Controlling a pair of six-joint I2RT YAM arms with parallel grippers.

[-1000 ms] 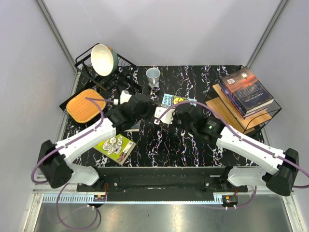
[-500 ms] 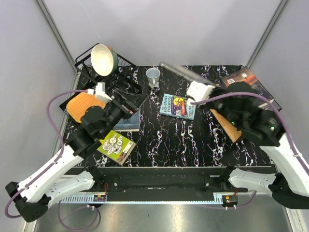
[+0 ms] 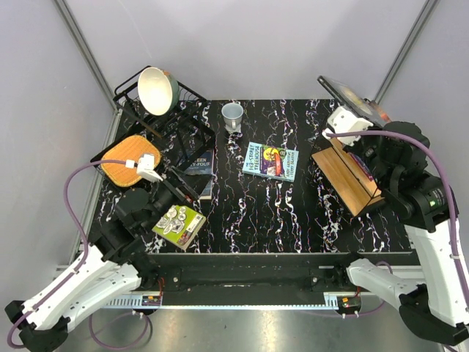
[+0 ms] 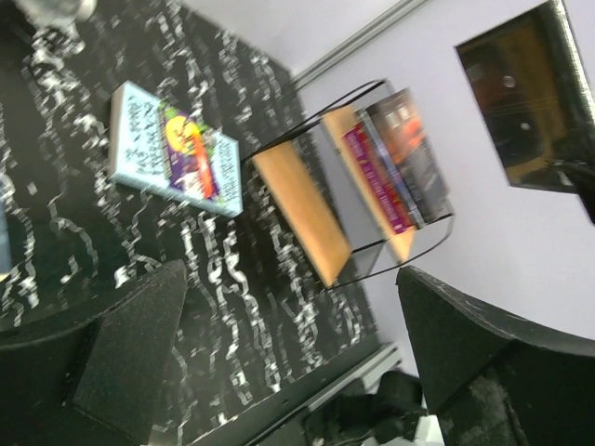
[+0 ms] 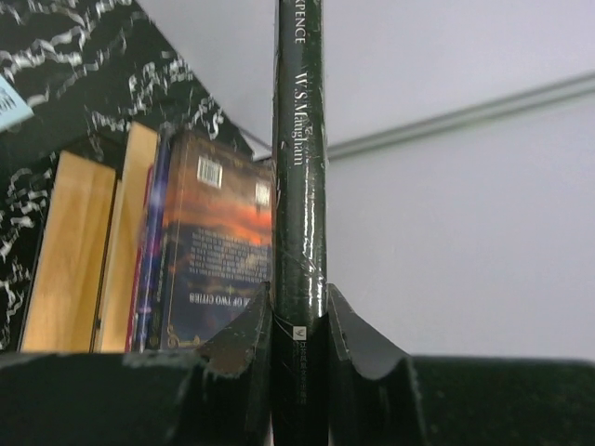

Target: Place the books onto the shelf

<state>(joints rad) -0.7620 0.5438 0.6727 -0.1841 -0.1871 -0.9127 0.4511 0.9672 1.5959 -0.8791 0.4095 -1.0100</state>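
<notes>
Showing book (image 5: 299, 139) spine: both wrists

One dark book (image 3: 352, 95) held aloft near the shelf (image 3: 342, 181); teal book (image 3: 270, 160) lies flat nearby.

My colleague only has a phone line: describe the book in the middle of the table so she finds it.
On the black marbled table, look just left of the wooden shelf. The teal book lies flat and alone there; only its cover has a yellow and purple picture, unlike the lime green book farther left.
</notes>
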